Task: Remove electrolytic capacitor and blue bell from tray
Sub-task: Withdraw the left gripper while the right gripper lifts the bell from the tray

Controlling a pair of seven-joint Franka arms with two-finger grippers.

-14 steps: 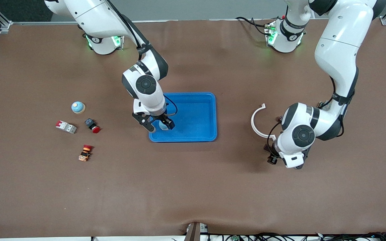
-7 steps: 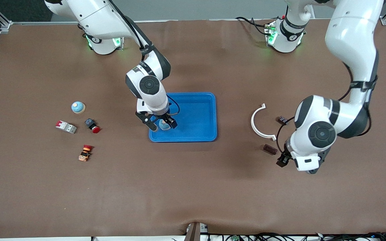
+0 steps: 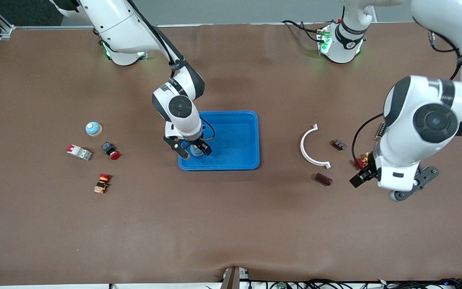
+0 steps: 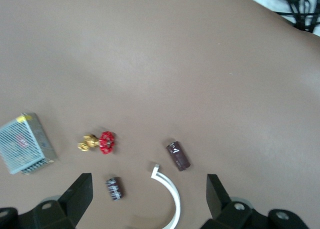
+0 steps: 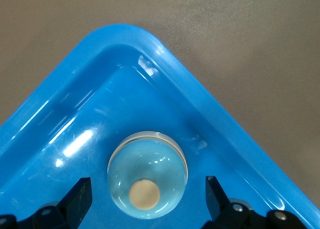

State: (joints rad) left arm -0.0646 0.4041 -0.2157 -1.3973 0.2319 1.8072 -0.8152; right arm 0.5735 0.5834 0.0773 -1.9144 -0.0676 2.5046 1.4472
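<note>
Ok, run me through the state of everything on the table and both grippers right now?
Bell: upright in a corner of the blue tray, not gripped.
Right gripper: open, fingers either side of the bell.
Left gripper: open, empty, up over the table.
Capacitor: lying on its side on the table, outside the tray.
Second bell: upright on the table toward the right arm's end.

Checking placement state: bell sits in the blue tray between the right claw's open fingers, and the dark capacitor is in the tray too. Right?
Not quite. The bell is in the blue tray between the open right claw, but the dark capacitor lies on the table, near the white curved piece, toward the left arm's end. The front view shows it.
</note>
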